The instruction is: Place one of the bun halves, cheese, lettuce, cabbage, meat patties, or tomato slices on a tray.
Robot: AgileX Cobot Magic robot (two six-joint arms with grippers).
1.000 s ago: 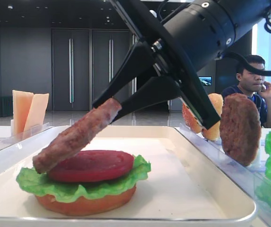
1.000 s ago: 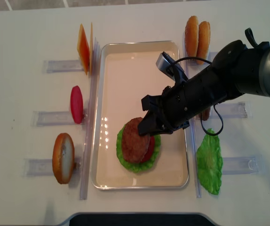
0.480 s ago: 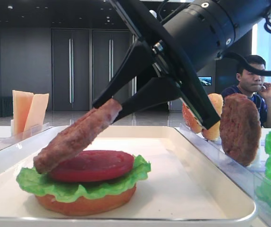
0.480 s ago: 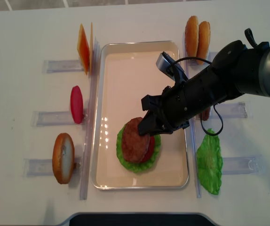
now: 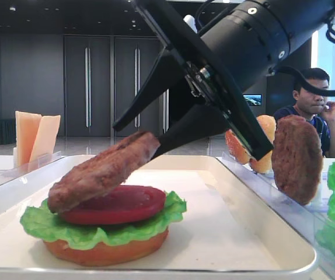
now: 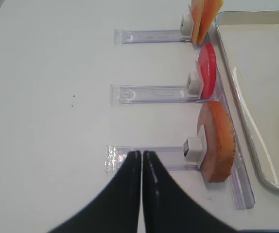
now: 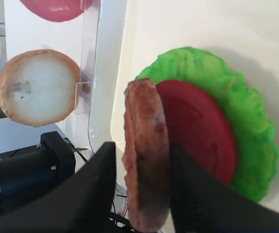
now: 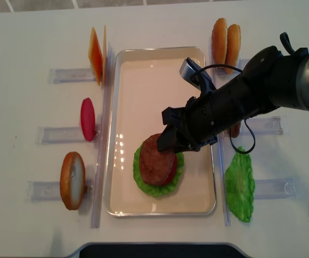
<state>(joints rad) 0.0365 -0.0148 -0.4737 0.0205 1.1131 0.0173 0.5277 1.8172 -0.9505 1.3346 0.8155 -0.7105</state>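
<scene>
A meat patty (image 5: pixel 100 171) is being propped at a tilt over the stack on the cream-white tray (image 8: pixel 123 70), its lower edge resting on the tomato slice (image 5: pixel 115 204) and its upper edge lying between the fingers of the right pincer (image 5: pixel 137 127), which are standing parted around it; in the right wrist view a gap is being shown on only the left side of the patty, so a firm grip cannot be made out. Under the tomato slice a lettuce leaf (image 5: pixel 91 229) is lying on a bun half (image 5: pixel 106 248), near the tray's front end. The left pincer (image 6: pixel 141 158) is being held shut and empty over the white counter (image 8: pixel 25 43), just beside a clear holder (image 6: pixel 147 159) carrying another bun half (image 6: pixel 218 141). Along the tray's left side, cheese slices (image 8: pixel 96 54) and a second tomato slice (image 8: pixel 88 119) are being kept upright in holders; on its right, two bun halves (image 8: pixel 225 39) and a spare lettuce leaf (image 8: pixel 240 185) are standing. A second patty (image 5: pixel 296 158) is standing upright at the right. No brand, label or legible writing is being shown on anything.
</scene>
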